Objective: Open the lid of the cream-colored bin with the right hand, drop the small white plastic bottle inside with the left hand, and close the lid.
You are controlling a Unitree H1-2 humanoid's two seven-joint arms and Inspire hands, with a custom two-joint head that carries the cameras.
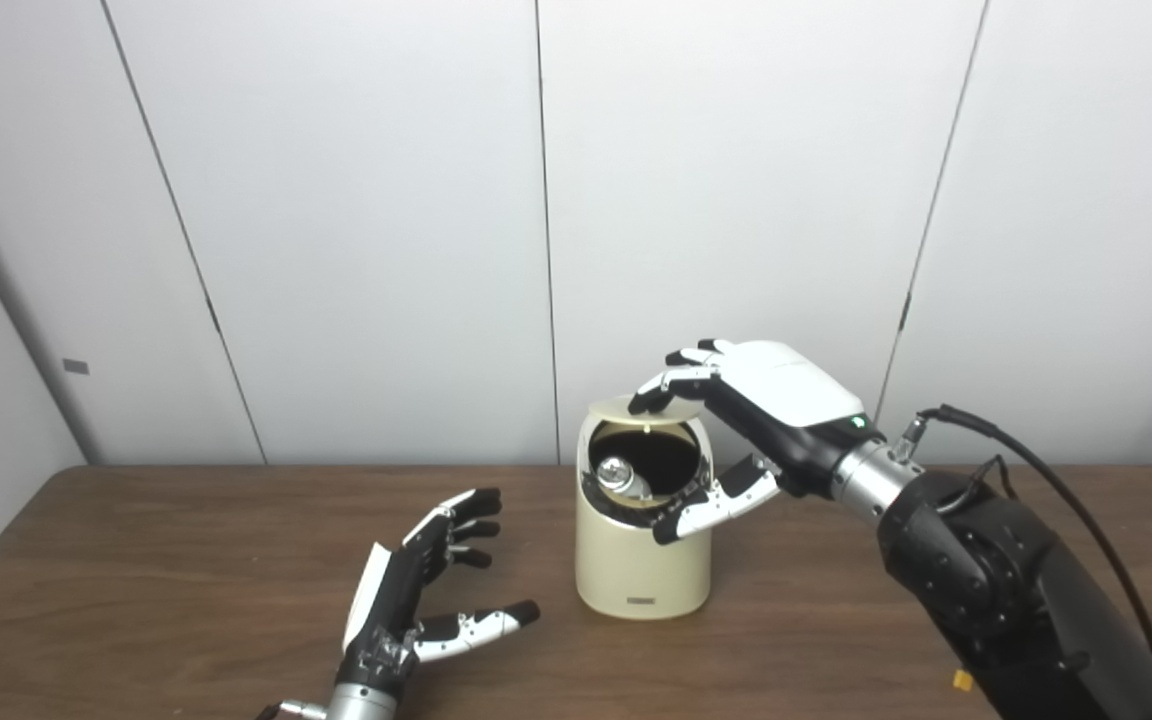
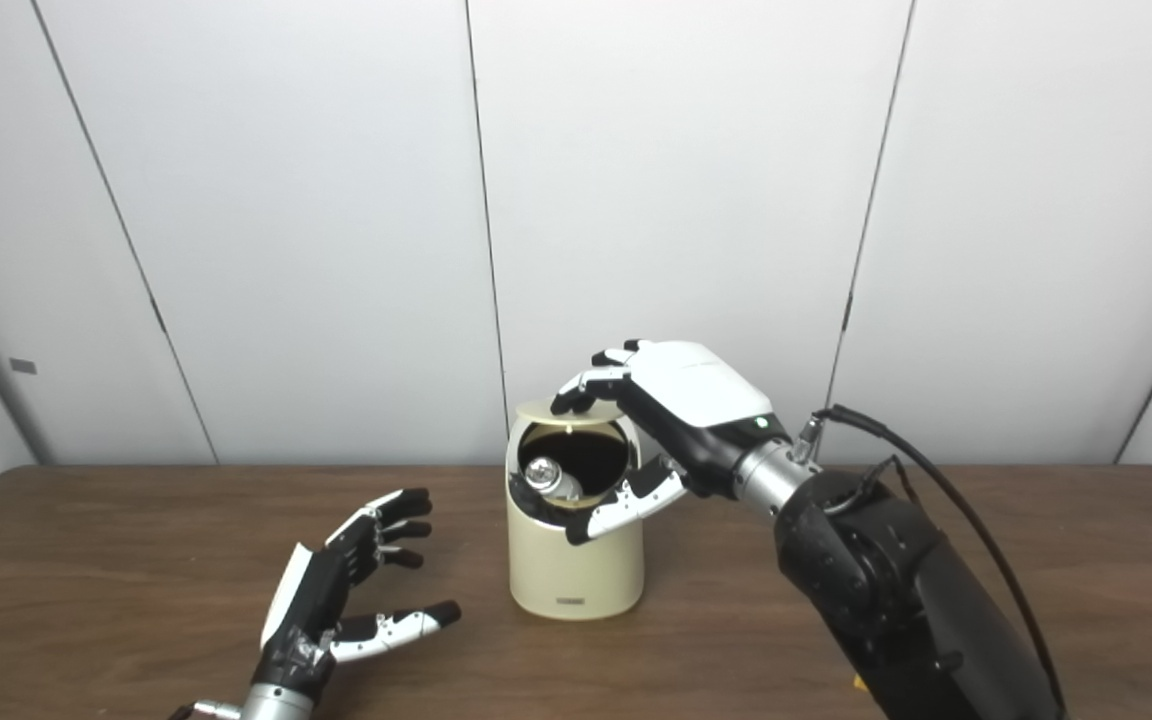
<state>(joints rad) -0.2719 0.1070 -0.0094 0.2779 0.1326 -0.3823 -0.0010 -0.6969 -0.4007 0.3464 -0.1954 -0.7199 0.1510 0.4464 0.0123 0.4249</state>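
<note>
A: Holding the lid up with the right hand, fingertips hooked over its raised rim, thumb braced on the front lip of the cream-colored bin just below. Likely pinned that way to stop the lid dropping shut.

B: And the small white plastic bottle?

A: Already inside, below and left of the right hand, lying in the dark opening with a shiny end showing. Hard to tell how deep.

B: Left hand?

A: Half open, empty, resting low over the table, off to the near left of the bin and clear of it. Probably parked there to stay out of the lid's swing.

B: Room to close?

A: Plenty above and behind the right hand, up to the wall panels. Tightest spot at the thumb: sitting right on the rim, in the lid's path. Best lifted off first, otherwise pinched, or the light bin nudged sideways.

B: Table edges?

A: Well away from both hands; bare wood all round the bin. Only the closing left, by the look of it.
</note>
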